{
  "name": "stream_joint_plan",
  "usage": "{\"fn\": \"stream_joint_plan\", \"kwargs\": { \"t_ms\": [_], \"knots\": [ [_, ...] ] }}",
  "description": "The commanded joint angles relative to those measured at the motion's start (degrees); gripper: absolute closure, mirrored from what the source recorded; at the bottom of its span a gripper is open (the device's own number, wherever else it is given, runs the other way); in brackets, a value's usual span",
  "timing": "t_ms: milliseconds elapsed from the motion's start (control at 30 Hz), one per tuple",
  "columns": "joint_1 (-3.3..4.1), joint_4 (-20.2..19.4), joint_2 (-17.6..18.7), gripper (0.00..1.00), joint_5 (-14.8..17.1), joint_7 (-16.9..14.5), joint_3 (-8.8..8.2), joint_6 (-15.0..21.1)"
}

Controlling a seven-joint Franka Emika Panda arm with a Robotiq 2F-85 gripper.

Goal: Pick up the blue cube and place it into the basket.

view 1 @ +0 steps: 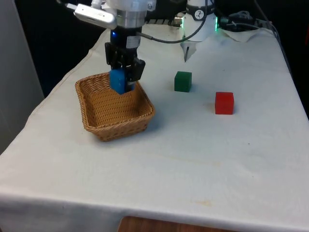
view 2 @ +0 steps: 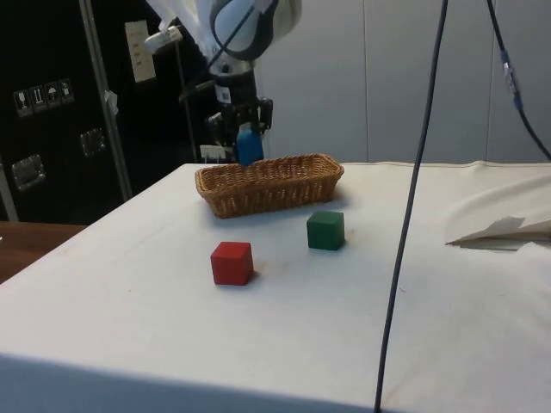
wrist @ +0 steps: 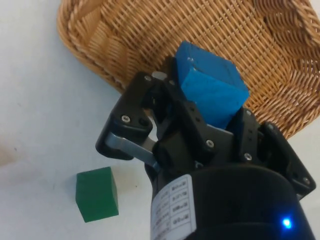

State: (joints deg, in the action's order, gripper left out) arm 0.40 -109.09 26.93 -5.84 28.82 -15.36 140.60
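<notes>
White-clothed surface [view 1: 203, 159], w/ dark curtains behind: pincer [view 1: 123, 77] clamps blue cube [view 1: 117, 81] above the far rim of wicker basket [view 1: 99, 128], cube held clear of the weave. Pick-up done; lowering and release are left. Green cube [view 1: 183, 81] and red cube [view 1: 224, 103] sit apart, untouched.

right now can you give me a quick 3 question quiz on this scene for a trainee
1. True or false: the blue wooden cube already lies on the floor of the woven wicker basket.
2. Which loose cube sits nearer the basket: A, the small green cube, or B, the small red cube?
3. Fill in: the black two-finger gripper is shut on the ___ cube.

Key: 1 false, it is held above the basket's rim. 2 A. 3 blue.
</notes>
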Motion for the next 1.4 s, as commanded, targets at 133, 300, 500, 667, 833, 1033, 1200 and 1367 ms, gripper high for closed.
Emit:
{"fn": "stream_joint_plan", "kwargs": {
  "t_ms": [133,300,500,667,833,1033,1200,1367],
  "knots": [
    [-0.4,-1.2,0.1,1.0,0.6,-0.1,-0.17,2.2],
    [-0.17,-1.0,0.3,1.0,0.2,0.2,-0.46,1.6],
    [-1.32,-1.0,0.9,1.0,1.3,-1.7,-0.69,2.1],
    [-1.6,-0.5,2.3,1.0,3.2,-3.5,-1.49,2.7],
    [-1.83,0.9,5.0,1.0,6.2,-5.7,-2.58,3.2],
    [-1.89,1.8,7.1,1.0,7.8,-6.0,-3.04,3.4],
    [-2.06,2.1,8.4,1.0,9.0,-6.1,-2.98,4.0],
    [-2.18,2.7,9.7,1.0,10.5,-6.1,-3.09,4.2]
  ]
}}
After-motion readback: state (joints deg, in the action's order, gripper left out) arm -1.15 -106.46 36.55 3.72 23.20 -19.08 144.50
